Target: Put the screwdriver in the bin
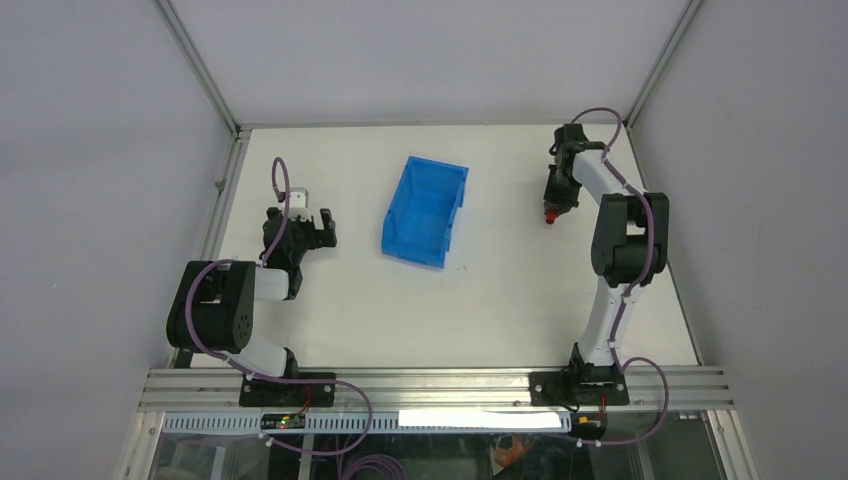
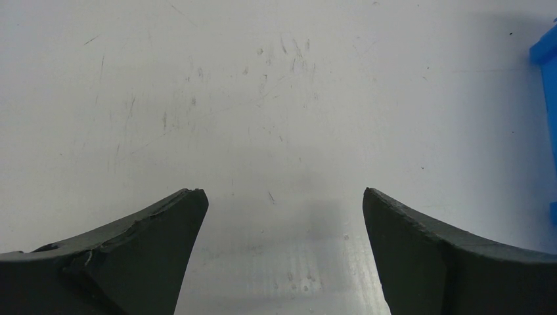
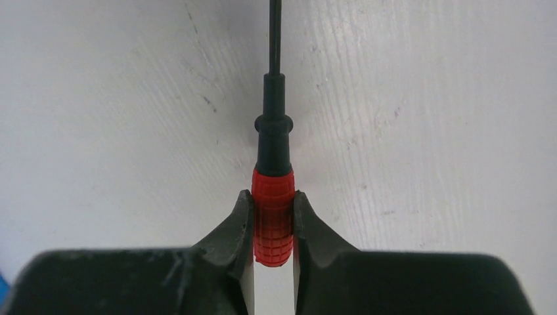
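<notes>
1. Right jaws: clenched on the red handle of the screwdriver point(image 3: 272, 197). Its dark shaft points away from the wrist camera, over the white tabletop point(image 3: 427, 98); the tip runs out of frame.
2. Top view: right arm point(image 1: 620, 235) reaches to the far right side of the tabletop. The screwdriver is held there, well apart from the bin point(image 1: 425, 210) and to its right.
3. Bin: blue, resting on the tabletop near the middle, between the two arms.
4. Left jaws: released, spread wide above scuffed tabletop.
5. Left arm point(image 1: 225, 310) sits left of the bin; a blue bin edge shows at the right border of the left wrist view.
</notes>
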Available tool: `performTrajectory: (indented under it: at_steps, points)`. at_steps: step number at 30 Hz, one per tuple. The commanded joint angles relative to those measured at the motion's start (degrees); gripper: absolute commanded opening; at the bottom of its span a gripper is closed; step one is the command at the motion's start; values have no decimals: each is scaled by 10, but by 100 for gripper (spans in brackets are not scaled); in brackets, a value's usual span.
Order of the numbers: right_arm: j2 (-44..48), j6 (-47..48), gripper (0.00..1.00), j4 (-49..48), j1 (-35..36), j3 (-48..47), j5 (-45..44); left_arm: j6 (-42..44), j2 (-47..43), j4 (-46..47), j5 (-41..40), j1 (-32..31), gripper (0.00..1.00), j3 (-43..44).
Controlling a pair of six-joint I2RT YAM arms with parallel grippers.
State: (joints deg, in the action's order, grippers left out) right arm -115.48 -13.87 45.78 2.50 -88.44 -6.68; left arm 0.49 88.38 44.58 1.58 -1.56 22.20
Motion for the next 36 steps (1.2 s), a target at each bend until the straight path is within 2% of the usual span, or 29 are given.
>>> performTrajectory:
  at_steps: [1, 6, 9, 15, 20, 27, 31, 36]
  points:
    - [92, 10, 0, 84, 8, -56, 8, -11, -20, 16, 5, -7, 99, -3]
    - [152, -2, 0, 129, 63, -85, 5, -11, -20, 16, 5, -6, 99, -3]
    - [164, 0, 0, 171, 142, -130, -19, -11, -20, 16, 5, -6, 99, -3]
    - [139, -18, 0, 207, 270, -243, -51, -11, -20, 16, 5, -6, 99, -3]
    - [95, -43, 0, 203, 344, -297, -76, -11, -20, 16, 5, -7, 99, -3]
    - [38, -94, 3, 127, 390, -283, -75, -11, -21, 16, 5, -6, 99, -3]
    - [16, -120, 3, 73, 404, -245, -52, -11, -20, 16, 5, -6, 99, -3]
    - [-11, -160, 6, 41, 407, -203, -66, -11, -20, 16, 5, -7, 99, -3]
